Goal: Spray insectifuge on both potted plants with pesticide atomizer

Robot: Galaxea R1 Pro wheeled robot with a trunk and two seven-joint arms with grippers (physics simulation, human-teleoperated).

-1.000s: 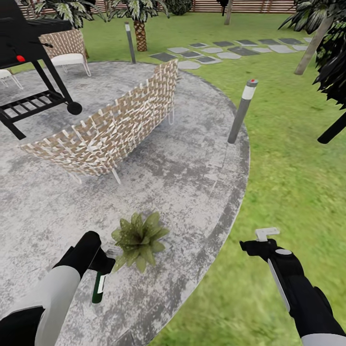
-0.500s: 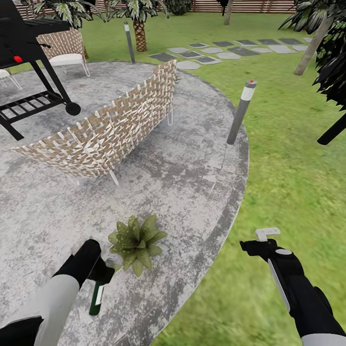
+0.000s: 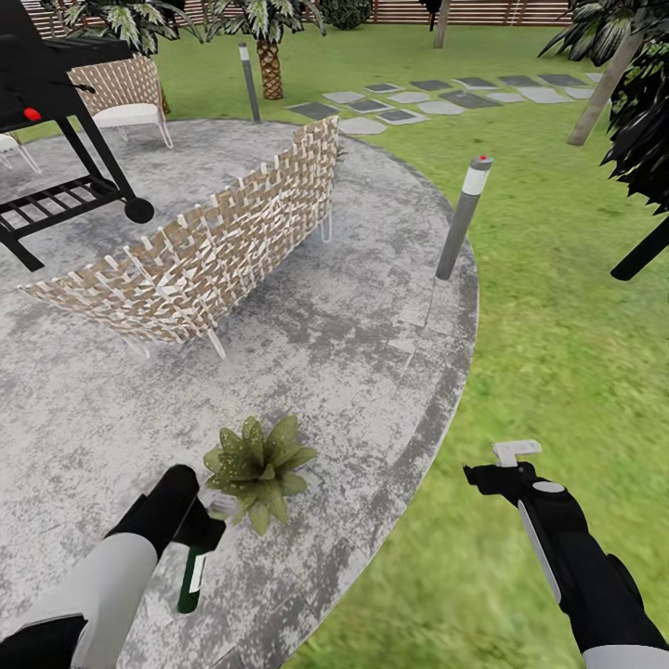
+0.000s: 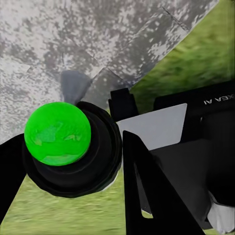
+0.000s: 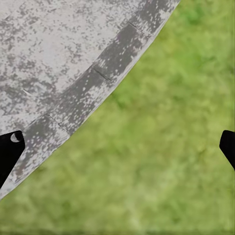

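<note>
On the stone patio (image 3: pixel 372 307), we hold the pesticide atomizer (image 3: pixel 191 581) hanging bottle-down just beside one potted plant (image 3: pixel 255 460), so the pick-up looks done while the spraying seems left to do. Our left gripper (image 3: pixel 200 530) is clamped on its trigger top. Our right gripper (image 3: pixel 502 465) hovers over the lawn (image 3: pixel 557 307), fingers spread and empty.

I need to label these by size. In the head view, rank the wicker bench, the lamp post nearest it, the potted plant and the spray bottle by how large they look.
1. Wicker bench
2. Lamp post
3. Potted plant
4. Spray bottle

The plant and bottle sit nearer the camera, so true sizes may differ.
</note>
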